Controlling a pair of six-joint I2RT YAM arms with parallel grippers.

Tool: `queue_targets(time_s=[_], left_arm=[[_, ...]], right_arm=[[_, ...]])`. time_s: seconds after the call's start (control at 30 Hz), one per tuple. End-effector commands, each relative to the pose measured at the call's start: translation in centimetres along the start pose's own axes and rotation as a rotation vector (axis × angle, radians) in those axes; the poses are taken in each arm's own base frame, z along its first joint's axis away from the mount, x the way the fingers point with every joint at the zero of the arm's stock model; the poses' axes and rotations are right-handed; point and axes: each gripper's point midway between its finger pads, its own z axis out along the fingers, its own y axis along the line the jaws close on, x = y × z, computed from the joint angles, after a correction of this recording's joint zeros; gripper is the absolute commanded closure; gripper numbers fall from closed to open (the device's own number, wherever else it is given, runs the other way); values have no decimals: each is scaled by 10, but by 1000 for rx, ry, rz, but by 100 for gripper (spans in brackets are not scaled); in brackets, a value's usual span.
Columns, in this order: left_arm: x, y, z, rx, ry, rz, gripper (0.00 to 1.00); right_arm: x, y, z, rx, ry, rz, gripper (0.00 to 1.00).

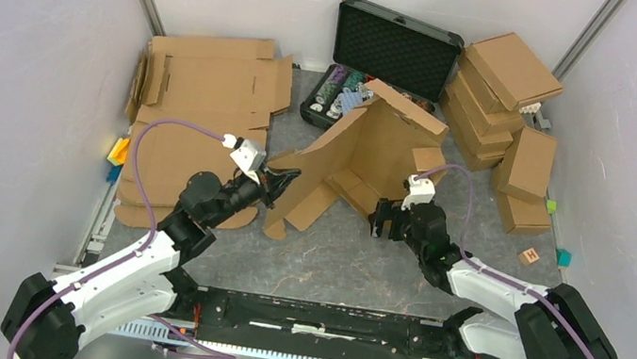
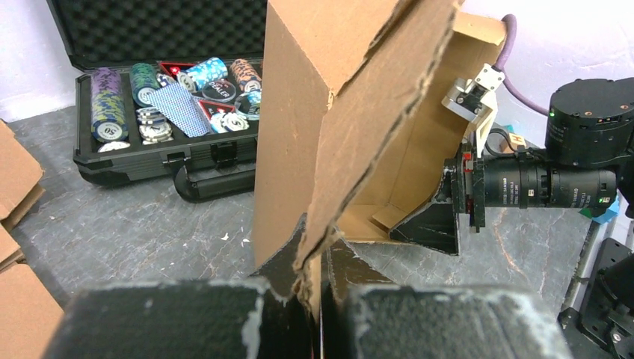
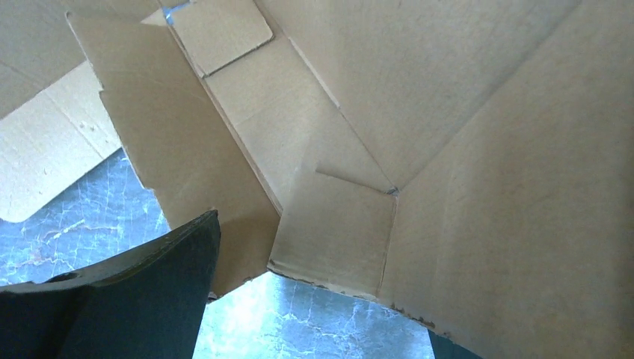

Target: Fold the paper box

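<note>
The paper box (image 1: 377, 145) stands half-raised at the middle of the worktop (image 1: 358, 271), its panels leaning toward the far edge. From above, the left gripper (image 1: 284, 182) meets its left flap. The left wrist view shows the fingers (image 2: 187, 321) pinched together on that ragged cardboard edge. The right wrist view shows the box's inner creases, with the right gripper (image 1: 382, 220) spread wide beside the inner flaps. An open black case (image 1: 396, 48) lies behind the box.

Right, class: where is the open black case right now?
Top view: the black case sits far centre, just behind the half-folded paper box and left of the stacked cardboard boxes.
</note>
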Motion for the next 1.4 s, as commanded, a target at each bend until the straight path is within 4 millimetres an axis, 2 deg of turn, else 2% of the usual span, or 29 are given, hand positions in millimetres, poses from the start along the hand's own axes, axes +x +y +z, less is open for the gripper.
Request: queue_targets(time_s=[0.0,0.13,0.27,0.47,0.57,0.8,0.93,1.17,1.37], left_arm=[[10,-13,-2,29,68,-85,98],[10,-12,-2,23,66,-86,98],[10,-13,0,31,70,-92,98],[10,-12,-1,23,69,-89,98],[12,-11,0,18,72,-90,98],[10,-9,-1,4,65,-93,98],[10,-9,-1,2,66,-94,98],[11,-8,-1,-5,68,-94,98],[11,-8,0,-4,68,-94,98]], right_arm=[[-45,5,0,16,-149,26,2],[-44,-11,-2,111,-135,42,2],[-43,-19,-3,170,-135,113,2],[-28,-5,3,124,-36,-20,2],[-21,-13,-3,156,-35,-48,2],[-51,-33,-14,297,-105,-39,2],[-57,-37,-15,338,-98,-46,2],[-45,-48,-28,397,-74,23,2],[-28,-37,-28,352,-28,68,2]])
